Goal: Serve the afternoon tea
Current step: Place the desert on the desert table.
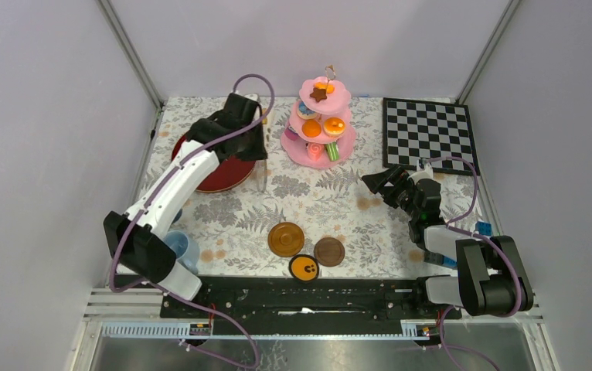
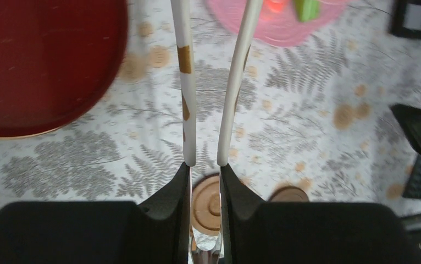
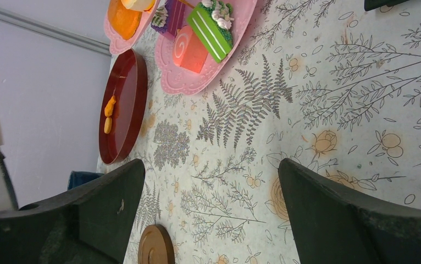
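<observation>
Left tool [image 2: 204, 168]: pressed in on the metal root of a pair of tongs [image 2: 185, 82]. The two white arms, one with brown patches, run toward 12 o'clock in the wrist view with a slim gap between them. It hangs over the right edge of the red tray.
Right tool [image 3: 211, 165]: fingers spread wide above bare cloth at 3 o'clock on the surface, just on the near side of the chessboard, pointing toward 9 o'clock.
Surface [image 1: 316, 202]: covered by a pale cloth printed with grey ferns and small orange flowers.
Chessboard [image 1: 428, 135]: black and white, lying flat at 2 o'clock.
Red tray [image 1: 223, 178]: round and dark red, at 10 o'clock, partly hidden by the left arm.
Cake stand [image 1: 293, 145]: pink, three scalloped tiers, upright at 12 o'clock, between tray and chessboard and apart from both.
Saucers [image 1: 286, 239]: three round ones close together at 6 o'clock. The tan one is largest, a brown one sits at its 4 o'clock, and a dark-rimmed orange one is nearest the arm bases.
Cup [image 1: 183, 246]: light blue, at 8 o'clock, half under the left arm.
Pastries [image 3: 214, 30]: a green slice, a pink roll and a purple piece on the bottom tier, with orange ones on the middle tier.
Star biscuit [image 1: 320, 93]: brown, on the top tier.
</observation>
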`<control>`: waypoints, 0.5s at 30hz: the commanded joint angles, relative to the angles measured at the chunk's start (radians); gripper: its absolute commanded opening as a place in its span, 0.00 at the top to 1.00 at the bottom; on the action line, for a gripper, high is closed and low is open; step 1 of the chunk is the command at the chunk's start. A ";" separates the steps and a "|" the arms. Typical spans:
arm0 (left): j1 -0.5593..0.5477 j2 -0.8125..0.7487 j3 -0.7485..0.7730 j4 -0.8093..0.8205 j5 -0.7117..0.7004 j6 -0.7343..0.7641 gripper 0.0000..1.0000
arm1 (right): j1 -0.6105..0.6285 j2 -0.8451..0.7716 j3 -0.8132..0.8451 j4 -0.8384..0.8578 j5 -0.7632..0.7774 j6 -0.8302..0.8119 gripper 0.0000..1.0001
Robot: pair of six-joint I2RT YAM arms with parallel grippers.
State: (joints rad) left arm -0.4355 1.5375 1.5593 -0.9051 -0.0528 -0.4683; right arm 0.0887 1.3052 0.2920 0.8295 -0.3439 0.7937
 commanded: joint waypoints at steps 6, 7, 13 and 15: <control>-0.190 0.096 0.260 -0.024 -0.029 -0.003 0.81 | -0.004 -0.008 0.001 0.053 0.002 -0.007 0.02; -0.200 0.122 0.290 -0.024 -0.030 -0.001 0.81 | -0.004 -0.008 0.001 0.053 0.002 -0.007 0.02; -0.245 0.295 0.476 -0.030 -0.017 0.017 0.81 | -0.004 -0.009 0.000 0.053 0.002 -0.007 0.02; -0.254 0.352 0.553 -0.038 -0.014 0.025 0.80 | -0.004 -0.009 0.000 0.053 0.002 -0.006 0.02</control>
State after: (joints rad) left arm -0.6727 1.8137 1.9789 -0.9520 -0.0589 -0.4671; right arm 0.0887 1.3052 0.2920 0.8295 -0.3424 0.7937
